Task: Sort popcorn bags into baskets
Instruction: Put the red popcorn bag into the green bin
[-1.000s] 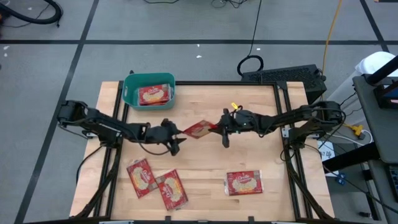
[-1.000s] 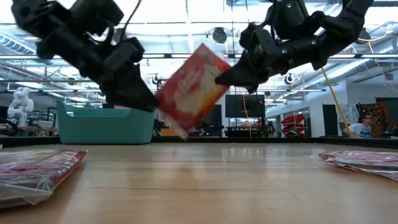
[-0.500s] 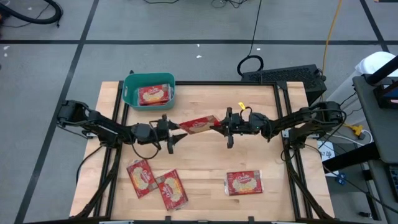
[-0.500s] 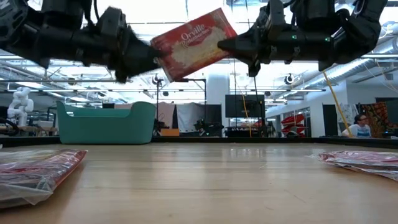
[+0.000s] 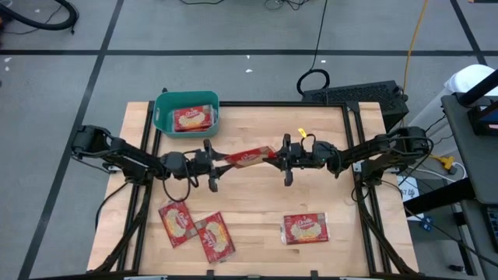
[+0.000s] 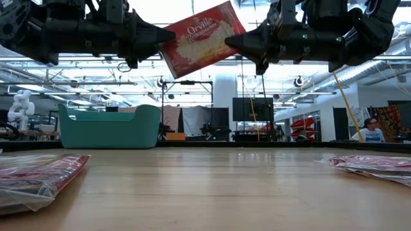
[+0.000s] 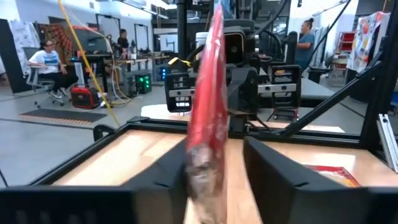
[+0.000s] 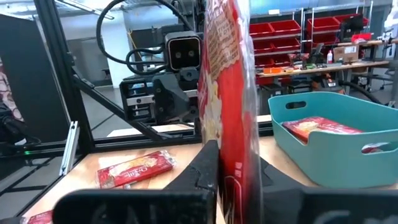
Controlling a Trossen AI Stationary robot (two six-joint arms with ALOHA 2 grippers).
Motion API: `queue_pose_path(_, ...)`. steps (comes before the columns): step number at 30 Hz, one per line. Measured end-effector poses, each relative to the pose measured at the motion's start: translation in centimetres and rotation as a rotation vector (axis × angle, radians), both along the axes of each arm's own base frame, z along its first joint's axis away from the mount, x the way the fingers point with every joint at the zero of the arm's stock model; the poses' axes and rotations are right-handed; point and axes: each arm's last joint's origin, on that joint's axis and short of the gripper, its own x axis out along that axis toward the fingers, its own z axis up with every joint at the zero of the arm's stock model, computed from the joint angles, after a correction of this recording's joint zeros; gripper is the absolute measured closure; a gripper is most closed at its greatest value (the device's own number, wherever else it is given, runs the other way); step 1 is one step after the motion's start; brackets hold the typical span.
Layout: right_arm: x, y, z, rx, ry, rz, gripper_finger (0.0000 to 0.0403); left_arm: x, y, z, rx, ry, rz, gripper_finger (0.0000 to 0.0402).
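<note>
Handover is under way: right gripper (image 5: 274, 155), clamped shut, holds a bag (image 5: 247, 156) in the air over mid-table while left gripper (image 5: 220, 160), fingers part-spread around the other end, must pinch firmly before carrying it to the basket (image 5: 185, 99).

Glossy film bag (image 6: 201, 38), wooden table (image 5: 311, 194)

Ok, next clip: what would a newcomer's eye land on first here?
A red popcorn bag hangs high over the middle of the table, between the left hand and the right hand, which is shut on its edge. Behind it, at the table's far left corner, a teal basket already holds bags.
</note>
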Motion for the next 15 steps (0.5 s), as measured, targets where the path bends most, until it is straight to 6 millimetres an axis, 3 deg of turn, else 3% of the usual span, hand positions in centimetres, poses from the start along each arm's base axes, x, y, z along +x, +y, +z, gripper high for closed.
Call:
queue_pose_path(7, 0.0, -0.1, 0.1, -0.014, -0.012, -0.009, 0.039, 0.0, 1.0, 0.2, -0.013, -0.015, 0.026, 0.0375)
queue_pose_path(15, 0.0, -0.4, -0.3, -0.007, 0.035, -0.071, 0.034, -0.7, 2.4, 1.6, -0.042, -0.045, -0.021, 0.0356)
